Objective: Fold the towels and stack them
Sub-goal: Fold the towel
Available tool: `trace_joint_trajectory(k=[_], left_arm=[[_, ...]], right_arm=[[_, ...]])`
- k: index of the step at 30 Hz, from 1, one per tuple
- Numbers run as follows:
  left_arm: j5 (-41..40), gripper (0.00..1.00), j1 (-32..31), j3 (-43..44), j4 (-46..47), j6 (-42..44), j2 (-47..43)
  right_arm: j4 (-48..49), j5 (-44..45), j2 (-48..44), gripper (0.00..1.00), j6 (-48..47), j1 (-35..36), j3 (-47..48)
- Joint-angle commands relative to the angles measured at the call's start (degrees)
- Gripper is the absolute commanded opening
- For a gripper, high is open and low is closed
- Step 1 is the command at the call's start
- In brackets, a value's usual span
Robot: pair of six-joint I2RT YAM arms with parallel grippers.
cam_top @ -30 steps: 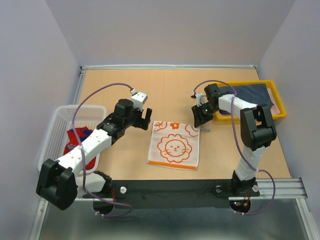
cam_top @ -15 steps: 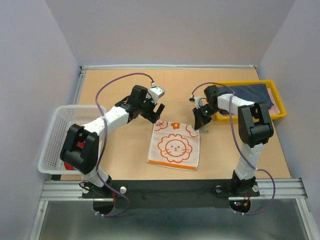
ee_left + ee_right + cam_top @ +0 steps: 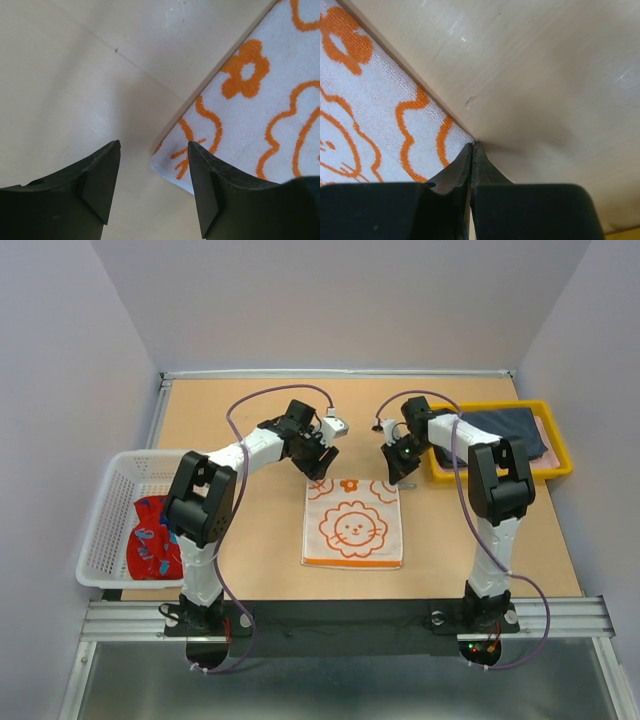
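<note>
At the left, a red towel (image 3: 150, 545) lies bunched in the white basket (image 3: 108, 490). Your left gripper (image 3: 155, 144) stands part open with nothing in it, its jaws astride the far-left corner of the orange-and-white towel (image 3: 352, 523), which lies flat in the middle of the table (image 3: 450, 540). That towel looks like light, limp terry that will sag and drag, so pinch right at the corners. Your right gripper (image 3: 472, 145) is closed at the far-right corner; whether any cloth is caught isn't clear. A navy towel (image 3: 500, 430) rests in the yellow tray (image 3: 555, 468) at the right.

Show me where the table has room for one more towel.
Bare table runs along the far edge, and between the white basket and the lion towel. Crowded: that towel's far corners, at the left gripper and right gripper.
</note>
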Motion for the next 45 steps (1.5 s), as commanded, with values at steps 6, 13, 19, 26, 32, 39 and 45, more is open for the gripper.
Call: trace_joint_trajectory(k=[6,13,19,26,32,39,45], left_arm=[[7.71,0.59,2.45,3.68,-5.75,4.3,2.52],[9.29,0.54,3.76,5.26,-6.98,4.22,5.51],[10.35,0.53,3.94,5.96,-7.16,3.95,7.44],[11.05,0.52,4.91,5.88,-7.6,3.86,9.38],[11.76,0.35,6.4,4.82,-7.78,3.69,10.26],[12.37,0.0,7.28,5.44,-8.56,4.04,11.23],[10.97,0.0,8.16,8.07,-8.57,3.51,8.51]], right_arm=[[1.05,7.2,4.08,0.01,-3.72,0.2,5.6],[1.05,7.64,4.43,0.0,-3.99,0.46,6.65],[1.14,7.9,4.7,0.01,-3.99,0.63,6.21],[1.14,8.87,4.96,0.01,-3.9,0.63,5.42],[1.48,9.57,4.78,0.0,-3.81,0.63,5.33],[1.75,10.28,4.78,0.0,-3.29,0.72,6.56],[3.42,14.49,2.59,0.01,-2.06,1.34,7.97]])
